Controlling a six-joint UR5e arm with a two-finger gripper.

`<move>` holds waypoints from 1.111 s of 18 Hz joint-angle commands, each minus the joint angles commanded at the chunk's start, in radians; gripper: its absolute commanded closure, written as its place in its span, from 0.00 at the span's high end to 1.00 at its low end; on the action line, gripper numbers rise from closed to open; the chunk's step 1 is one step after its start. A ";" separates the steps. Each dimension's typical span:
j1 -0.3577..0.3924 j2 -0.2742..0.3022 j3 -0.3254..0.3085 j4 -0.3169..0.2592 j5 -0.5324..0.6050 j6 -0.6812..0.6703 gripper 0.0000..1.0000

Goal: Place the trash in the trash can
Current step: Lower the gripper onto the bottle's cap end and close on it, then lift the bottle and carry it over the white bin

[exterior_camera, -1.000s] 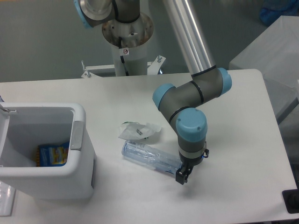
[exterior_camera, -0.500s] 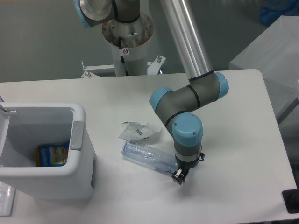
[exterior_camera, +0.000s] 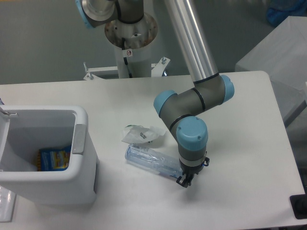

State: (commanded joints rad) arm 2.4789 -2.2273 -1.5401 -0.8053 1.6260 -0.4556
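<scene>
On the white table (exterior_camera: 240, 143): one arm, one gripper, one bin, two loose pieces of trash. Item one, trash can (exterior_camera: 79, 165), boxy white, thick rim, grey strip on its right edge, standing at the near left; inside it one blue and yellow packet (exterior_camera: 53, 159) lies at the bottom. Item two, clear plastic bottle (exterior_camera: 151, 162), partly crushed, lying on its side just right of the can and around the middle of the table, its long axis running left to right and slightly nearer at the right end. Item three, crumpled white wrapper (exterior_camera: 142, 134) with small green marks, lying just beyond the bottle, close to it; whether they touch cannot be told. Both pieces are outside the can. Item four, robot arm (exterior_camera: 192, 103), silver tube and grey joints with blue caps, reaching down from the far side. Item five, gripper (exterior_camera: 184, 180), black, pointing down at the right end of the bottle, low to the table; whether its fingers are spread or closed, or grip the bottle, cannot be told at this size. Against the picture one second earlier: wrist and gripper have shifted slightly left and closer over the bottle's right end; bottle, wrapper, can and packet lie as before
</scene>
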 joint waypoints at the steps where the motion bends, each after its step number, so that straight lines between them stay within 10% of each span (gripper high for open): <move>1: 0.000 0.000 -0.002 -0.002 0.000 0.000 0.45; 14: 0.000 0.006 0.011 0.003 -0.008 0.000 0.32; 20: -0.009 0.089 0.147 0.003 -0.030 -0.002 0.32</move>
State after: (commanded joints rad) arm 2.4697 -2.1385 -1.3931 -0.8023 1.5955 -0.4571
